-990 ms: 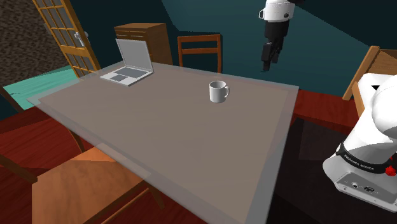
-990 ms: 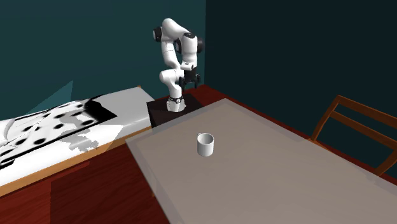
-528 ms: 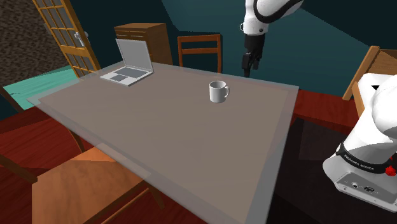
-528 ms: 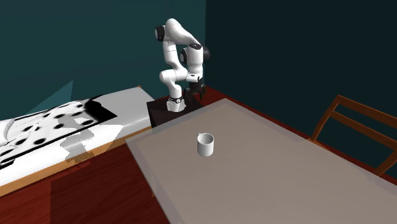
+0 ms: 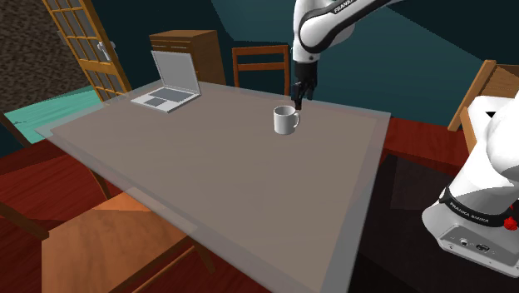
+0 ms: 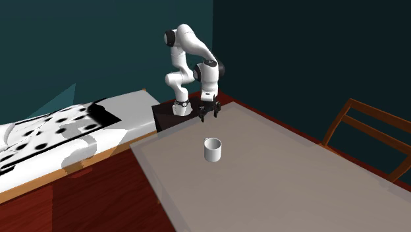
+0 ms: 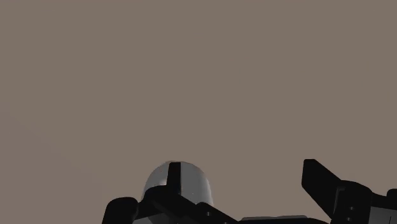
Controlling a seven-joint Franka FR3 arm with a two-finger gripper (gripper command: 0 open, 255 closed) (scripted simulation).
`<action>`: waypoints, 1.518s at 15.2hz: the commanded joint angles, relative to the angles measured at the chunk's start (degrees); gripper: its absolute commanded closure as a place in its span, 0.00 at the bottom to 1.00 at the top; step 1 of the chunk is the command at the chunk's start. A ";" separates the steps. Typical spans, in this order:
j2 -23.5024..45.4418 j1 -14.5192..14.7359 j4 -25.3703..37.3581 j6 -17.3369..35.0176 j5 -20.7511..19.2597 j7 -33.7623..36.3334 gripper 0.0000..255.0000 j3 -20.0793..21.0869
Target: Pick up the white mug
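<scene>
**Status.** The pincer is open and empty. It hangs near the white mug, higher than the rim and clear of it, at 1 o'clock from the mug in the shoulder view. The mug stands upright on the grey bench, and its handle points to 3 o'clock in that view. An open laptop lies well apart, at 10 o'clock from the mug.

**Alignment.** In the wrist view one finger crosses in front of the mug. The other finger stands well aside over bare bench. The mug is not centred between them.

**Hazards, as judged from this pose:**

1. A straight descent probably lands the nearer finger on the rim. The cause is the sideways offset, and the mug may tip or skid as a result.
2. Closing with one finger inside the cup clamps the wall only. Such a thin hold may let the mug swing or slip on the lift.
3. If the closing line meets the handle, the pressure is uneven and the mug may rotate out of the grip.
4. Closing too high catches only the rim, and the smooth wall may slide free
</scene>
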 commanded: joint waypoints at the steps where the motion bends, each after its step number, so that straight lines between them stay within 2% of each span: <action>1: 4.19 0.00 3.42 1.03 0.10 -0.25 0.00 0.01; 10: 23.32 0.18 21.96 2.59 0.41 -0.78 0.00 0.35; 19: 26.20 0.17 20.16 7.28 0.42 -0.77 0.00 0.36; 20: 26.08 0.23 19.96 7.35 0.41 -0.70 1.00 0.37; 23: 26.13 0.23 20.05 7.32 0.41 -0.69 1.00 0.38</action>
